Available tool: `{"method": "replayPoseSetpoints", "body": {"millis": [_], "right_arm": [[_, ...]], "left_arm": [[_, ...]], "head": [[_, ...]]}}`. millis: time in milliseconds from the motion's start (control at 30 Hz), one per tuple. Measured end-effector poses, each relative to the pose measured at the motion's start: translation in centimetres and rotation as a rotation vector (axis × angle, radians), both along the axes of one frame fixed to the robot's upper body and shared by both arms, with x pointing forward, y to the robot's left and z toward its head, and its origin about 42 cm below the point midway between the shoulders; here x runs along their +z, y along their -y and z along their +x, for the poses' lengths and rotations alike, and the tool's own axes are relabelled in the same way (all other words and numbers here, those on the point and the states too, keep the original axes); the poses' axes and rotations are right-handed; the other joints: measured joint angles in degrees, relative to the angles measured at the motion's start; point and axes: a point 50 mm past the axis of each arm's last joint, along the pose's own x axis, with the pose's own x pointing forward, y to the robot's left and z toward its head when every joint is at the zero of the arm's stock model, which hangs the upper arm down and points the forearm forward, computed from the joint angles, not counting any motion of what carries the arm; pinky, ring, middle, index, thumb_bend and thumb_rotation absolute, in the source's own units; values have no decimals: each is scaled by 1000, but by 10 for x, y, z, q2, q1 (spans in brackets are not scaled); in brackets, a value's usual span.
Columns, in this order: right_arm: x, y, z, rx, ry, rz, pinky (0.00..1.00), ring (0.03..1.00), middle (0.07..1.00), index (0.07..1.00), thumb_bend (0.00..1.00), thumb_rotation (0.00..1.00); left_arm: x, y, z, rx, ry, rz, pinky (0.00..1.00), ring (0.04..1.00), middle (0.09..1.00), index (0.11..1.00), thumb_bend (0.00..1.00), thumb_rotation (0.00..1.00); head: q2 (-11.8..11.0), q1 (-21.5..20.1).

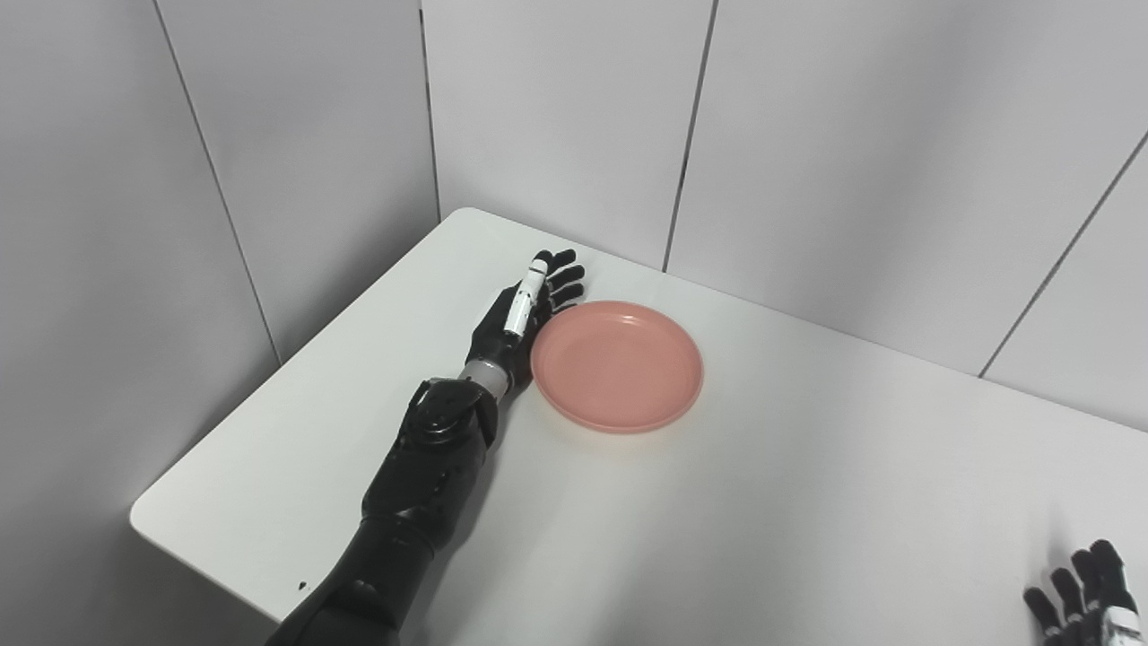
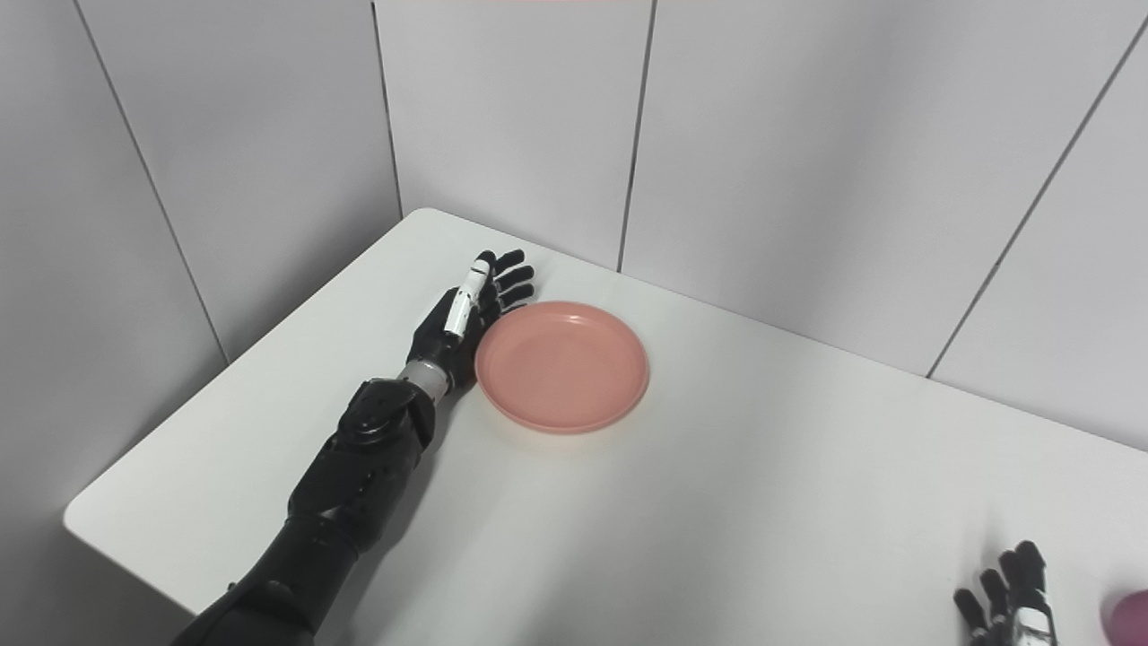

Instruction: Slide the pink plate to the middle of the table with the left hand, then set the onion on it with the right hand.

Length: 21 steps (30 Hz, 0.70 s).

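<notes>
The pink plate (image 1: pixel 617 364) lies flat on the white table (image 1: pixel 762 502), left of the middle and toward the back. My left hand (image 1: pixel 525 309) rests open against the plate's left rim, fingers stretched out along it toward the back wall. My right hand (image 2: pixel 1009 601) is open at the bottom right edge of the table, fingers pointing up, holding nothing. A purple rounded thing, likely the onion (image 2: pixel 1128 617), just shows at the bottom right corner of the right eye view, right of my right hand.
Grey wall panels (image 1: pixel 556 117) close off the table at the back and the left. The table's rounded front left corner (image 1: pixel 148 520) lies near my left arm.
</notes>
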Motion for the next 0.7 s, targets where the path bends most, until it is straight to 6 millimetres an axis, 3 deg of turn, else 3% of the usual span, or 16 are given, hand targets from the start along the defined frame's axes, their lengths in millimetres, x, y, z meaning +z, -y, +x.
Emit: {"method": "replayPoseSetpoints", "body": {"millis": [267, 700], "right_arm": [[1, -4, -1, -6, -7, -1, 1000, 1000, 1000, 1000, 120, 1000], [2, -11, -6, 5, -1, -27, 1000, 1000, 1000, 1000, 39, 1000]], "left_arm": [[2, 37, -9, -58, 3, -31, 912, 918, 910, 876, 428, 1000], [4, 70, -22, -73, -13, -44, 921, 923, 921, 902, 417, 1000]], "head": [[10, -24], [26, -61]]}}
